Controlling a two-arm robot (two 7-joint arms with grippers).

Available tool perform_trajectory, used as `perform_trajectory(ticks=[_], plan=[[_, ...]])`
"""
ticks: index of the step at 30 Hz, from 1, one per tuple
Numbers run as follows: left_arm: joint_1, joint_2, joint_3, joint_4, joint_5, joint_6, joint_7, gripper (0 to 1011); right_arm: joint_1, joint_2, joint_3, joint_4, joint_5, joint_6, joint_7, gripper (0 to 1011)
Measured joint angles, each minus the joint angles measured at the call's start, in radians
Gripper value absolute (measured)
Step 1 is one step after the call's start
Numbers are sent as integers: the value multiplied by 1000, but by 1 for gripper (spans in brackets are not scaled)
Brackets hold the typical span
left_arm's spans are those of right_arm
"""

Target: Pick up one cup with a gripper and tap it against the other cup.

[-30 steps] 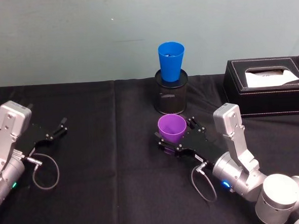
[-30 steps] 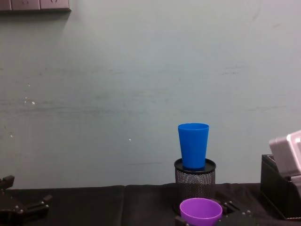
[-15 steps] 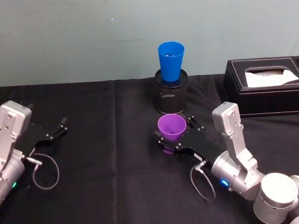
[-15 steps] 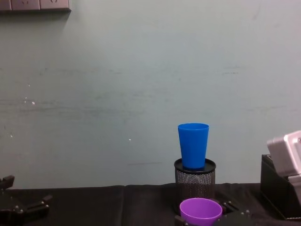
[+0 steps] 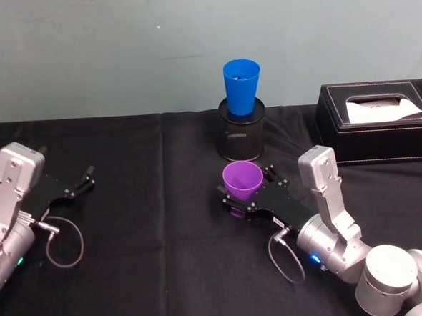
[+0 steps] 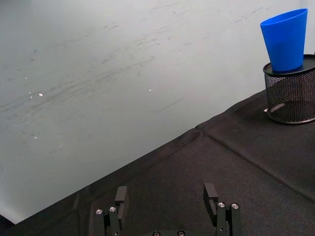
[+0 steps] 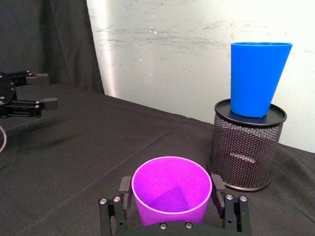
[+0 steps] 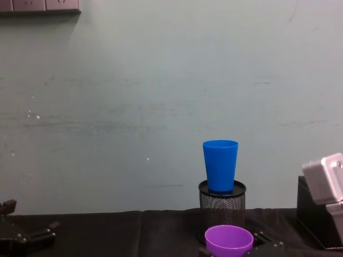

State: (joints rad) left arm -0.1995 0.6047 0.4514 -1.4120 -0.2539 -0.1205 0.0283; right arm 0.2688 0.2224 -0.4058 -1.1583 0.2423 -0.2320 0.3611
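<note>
Your right gripper (image 5: pixel 246 185) is closing on the purple cup (image 5: pixel 241 176). Lift straight, then ease toward 12 o'clock and kiss the blue cup (image 5: pixel 241 85) gently so it stays on its mesh pot (image 5: pixel 241 138). Left gripper (image 5: pixel 85 179) sits spread at 9 o'clock.

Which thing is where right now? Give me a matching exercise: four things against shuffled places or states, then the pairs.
Things:
1. purple cup
2. blue cup
3. left gripper
4. black box

Places or states:
A. far right of the table
B. open, holding nothing
C. upright on top of the mesh pot
D. between the right gripper's fingers

Pairs: 1-D, 2-C, 3-B, 4-A.
</note>
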Motion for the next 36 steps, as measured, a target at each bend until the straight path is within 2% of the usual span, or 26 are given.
perform_trajectory(ticks=[5,13,20,26,27,29,33,36], plan=[[0,0,0,0,0,0,0,1000,0,-8,8,7,-7,0,6,955],[0,0,0,0,0,0,0,1000,2,-20,20,14,-24,5,11,765],[0,0,0,0,0,0,0,1000,-14,-18,36,-29,-27,20,18,735],[0,0,0,0,0,0,0,1000,-40,3,50,-133,-34,94,4,723],[0,0,0,0,0,0,0,1000,-46,9,54,-163,-35,127,-2,723],[0,0,0,0,0,0,0,1000,-49,13,57,-179,-34,144,-5,722],[0,0,0,0,0,0,0,1000,-59,32,72,-259,-6,235,-3,722],[0,0,0,0,0,0,0,1000,-67,47,81,-307,23,268,10,722]])
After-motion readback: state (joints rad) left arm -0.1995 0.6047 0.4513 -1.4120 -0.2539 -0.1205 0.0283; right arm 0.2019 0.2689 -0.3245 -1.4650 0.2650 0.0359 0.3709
